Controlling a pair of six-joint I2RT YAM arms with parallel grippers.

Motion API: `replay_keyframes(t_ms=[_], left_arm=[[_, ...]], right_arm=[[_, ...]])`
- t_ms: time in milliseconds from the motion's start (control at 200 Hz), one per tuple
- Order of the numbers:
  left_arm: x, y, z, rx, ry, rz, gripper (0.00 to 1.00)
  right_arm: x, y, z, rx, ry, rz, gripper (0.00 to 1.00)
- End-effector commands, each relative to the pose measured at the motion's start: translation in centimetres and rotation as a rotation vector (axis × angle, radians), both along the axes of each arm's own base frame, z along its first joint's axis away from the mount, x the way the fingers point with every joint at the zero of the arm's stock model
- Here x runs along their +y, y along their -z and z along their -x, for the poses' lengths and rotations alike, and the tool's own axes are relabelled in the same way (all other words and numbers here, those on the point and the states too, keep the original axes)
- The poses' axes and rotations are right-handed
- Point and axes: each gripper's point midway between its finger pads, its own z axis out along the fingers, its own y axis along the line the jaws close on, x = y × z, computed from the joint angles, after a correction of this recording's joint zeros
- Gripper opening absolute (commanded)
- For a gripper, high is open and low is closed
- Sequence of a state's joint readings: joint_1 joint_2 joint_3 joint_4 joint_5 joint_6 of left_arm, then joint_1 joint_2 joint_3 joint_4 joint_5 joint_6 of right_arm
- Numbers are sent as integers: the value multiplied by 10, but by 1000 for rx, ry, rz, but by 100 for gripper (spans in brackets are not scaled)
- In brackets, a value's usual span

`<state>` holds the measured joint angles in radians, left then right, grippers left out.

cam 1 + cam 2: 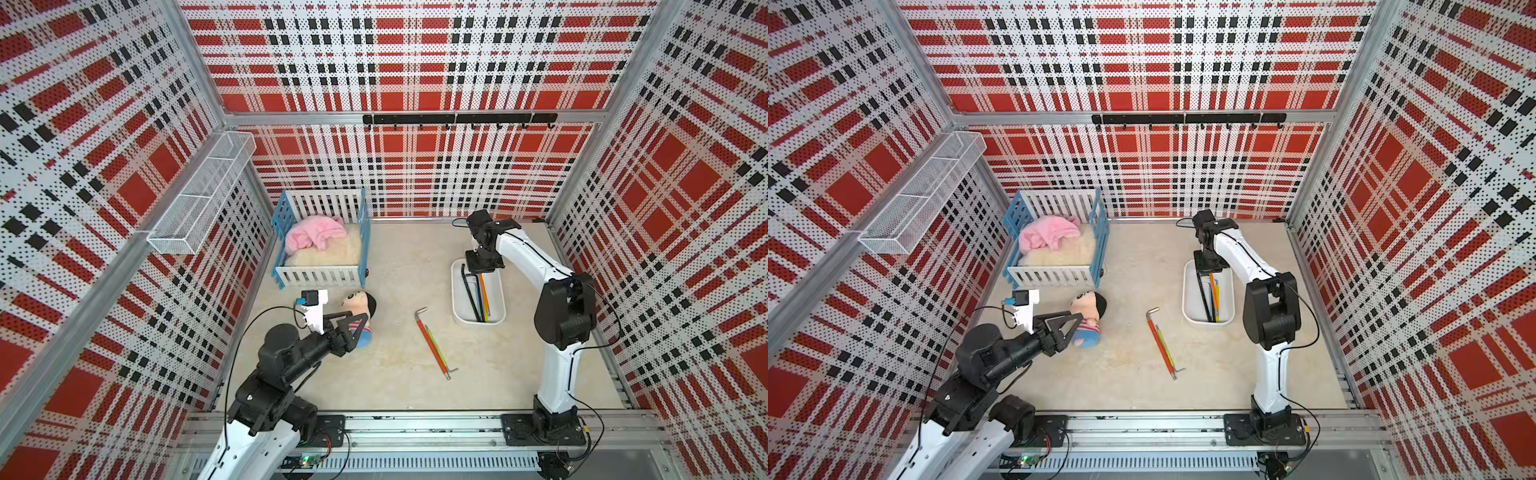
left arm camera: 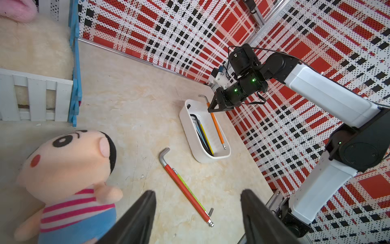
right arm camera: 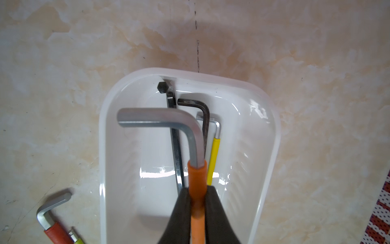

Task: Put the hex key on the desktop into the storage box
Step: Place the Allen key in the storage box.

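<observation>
**Lowering the orange key into the box**

The right gripper [image 3: 197, 189] is closed tightly on the orange hex key [image 3: 193, 139], pinching its coloured sleeve, and holds it above the storage box [image 3: 102, 158]. The key's silver short leg points sideways, toward one long wall.

I judge the step in hand is the release. To do it well, the arm should go down until the shaft is low and parallel to the long walls. The short leg must be fully inside the rim. Only then should the jaws part, so that the key does not bounce or slide out. It is better to lay it beside the yellow key [image 3: 213, 156] and the black key [image 3: 205, 118] than across them.

The left gripper [image 2: 198, 192] has its jaws apart and holds nothing. A red hex key [image 2: 185, 190] and a green hex key [image 2: 191, 190] lie touching on the desktop [image 1: 395, 266], well apart from the box.

In the right wrist view, the fingers [image 3: 179, 211] hide the lower part of the orange key. I cannot tell if its far tip touches the box floor. In both top views the wrist covers the right jaws. The number of keys in the box is hard to count.
</observation>
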<state>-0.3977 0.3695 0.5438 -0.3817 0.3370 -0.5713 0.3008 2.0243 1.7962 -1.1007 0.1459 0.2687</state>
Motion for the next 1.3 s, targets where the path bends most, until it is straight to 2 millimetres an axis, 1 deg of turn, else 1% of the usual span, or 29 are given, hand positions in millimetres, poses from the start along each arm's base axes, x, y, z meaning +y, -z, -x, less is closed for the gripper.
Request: replay_keyframes(t_ms=[0, 165, 331, 551, 701, 852, 982, 1122, 1207, 1293], left_arm=[[1, -17, 0, -58, 1, 13, 69], [1, -17, 0, -60, 0, 15, 69], [3, -17, -1, -60, -9, 17, 69], [3, -17, 0, -61, -9, 19, 69], [3, -18, 0, -62, -9, 20, 69], [2, -17, 0, -61, -8, 17, 69], [3, -17, 0, -61, -9, 18, 69], [3, -17, 0, -64, -10, 20, 69], [3, -18, 0, -66, -10, 21, 69], [3, -19, 1, -71, -10, 22, 69]], right_arm=[[4, 14, -5, 5, -22, 4, 0], [7, 24, -5, 20, -32, -4, 0], [6, 38, -3, 50, -23, 0, 0], [11, 55, -4, 84, -15, -18, 0], [9, 63, -3, 103, 4, -17, 0], [9, 66, -1, 108, 10, -22, 0], [10, 67, 0, 113, 10, -27, 17], [10, 64, 0, 105, 13, -26, 31], [10, 57, -1, 89, 18, -25, 35], [14, 44, -2, 62, 19, -38, 36]])
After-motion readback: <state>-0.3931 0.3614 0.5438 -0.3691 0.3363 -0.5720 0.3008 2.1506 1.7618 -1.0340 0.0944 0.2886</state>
